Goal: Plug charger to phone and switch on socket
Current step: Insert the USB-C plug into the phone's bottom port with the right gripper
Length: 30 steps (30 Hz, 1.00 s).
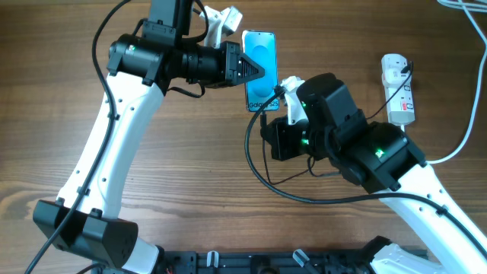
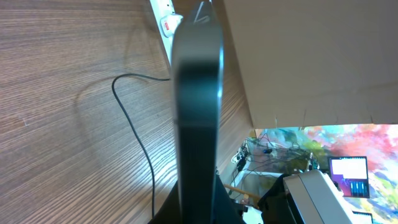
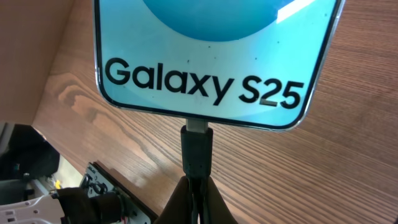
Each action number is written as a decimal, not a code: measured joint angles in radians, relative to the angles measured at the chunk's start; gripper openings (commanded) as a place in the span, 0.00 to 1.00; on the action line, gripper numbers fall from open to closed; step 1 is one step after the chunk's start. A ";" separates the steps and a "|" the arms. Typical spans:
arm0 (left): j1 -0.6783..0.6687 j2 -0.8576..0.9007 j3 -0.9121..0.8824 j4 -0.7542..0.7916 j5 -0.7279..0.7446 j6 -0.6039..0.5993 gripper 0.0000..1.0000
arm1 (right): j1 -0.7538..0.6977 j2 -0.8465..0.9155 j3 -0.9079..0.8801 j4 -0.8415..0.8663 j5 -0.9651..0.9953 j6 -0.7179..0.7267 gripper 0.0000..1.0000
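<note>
Gripping the phone near its left edge, the left fingers are black, wedge-shaped and closed on it at upper centre of the overhead frame. Phone: flat rectangle, glossy cyan screen facing up, pale rounded rim, "Galaxy" lettering at its lower end. Left wrist view has it edge-on, a thin, smooth dark slab rising from between the two fingers at bottom centre.

Right fingers: dark, tapering together at bottom centre of the right wrist view, pinched shut on the charger. Connector is small, boxy and black with a short grey collar, which touches the phone's lower rim under "Galaxy S25". How deep it sits, cannot tell. Overhead, the thin black cable loops down and rightward across the desk.

Socket: white oblong plastic strip at the right of the overhead frame, lying flat, well apart from the phone. White adapter at its upper end; white cord curving to the right edge. Left wrist view catches its small red mark at top centre.

Desk surface: brown wood grain, matte, finely streaked.
</note>
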<state>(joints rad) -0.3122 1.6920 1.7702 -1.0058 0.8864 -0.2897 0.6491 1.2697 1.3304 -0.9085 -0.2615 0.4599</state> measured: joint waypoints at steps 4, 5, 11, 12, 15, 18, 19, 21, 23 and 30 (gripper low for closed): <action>0.000 0.000 0.000 0.001 0.003 0.000 0.04 | 0.000 0.000 0.000 0.009 -0.003 0.008 0.04; 0.000 0.000 0.000 0.001 0.003 0.000 0.04 | 0.000 0.000 0.000 0.010 -0.004 0.008 0.04; 0.000 0.000 0.000 0.001 0.006 0.020 0.04 | 0.000 0.000 0.000 0.011 -0.004 0.008 0.04; 0.001 0.000 0.000 0.001 0.006 0.022 0.04 | 0.000 0.000 0.000 0.012 -0.004 0.008 0.04; 0.001 0.000 0.000 0.000 0.006 0.023 0.04 | -0.005 0.000 0.000 0.013 -0.008 0.008 0.04; 0.011 0.000 0.000 -0.008 0.005 0.023 0.04 | -0.005 0.000 0.000 0.035 -0.016 0.008 0.04; 0.014 0.000 0.000 -0.008 0.005 0.023 0.04 | -0.005 0.000 0.000 0.041 -0.017 0.011 0.04; 0.018 0.000 0.000 -0.008 0.005 0.020 0.04 | -0.005 0.000 0.000 0.051 -0.018 0.011 0.05; 0.019 0.000 0.000 -0.008 0.005 0.018 0.04 | -0.005 0.000 0.000 0.057 -0.019 0.011 0.06; 0.020 0.000 0.000 -0.039 0.017 0.016 0.04 | -0.013 0.000 0.002 0.095 -0.009 0.013 0.25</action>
<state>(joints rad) -0.2924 1.6917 1.7702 -1.0451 0.9031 -0.2733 0.6365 1.2697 1.3323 -0.8135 -0.2703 0.4732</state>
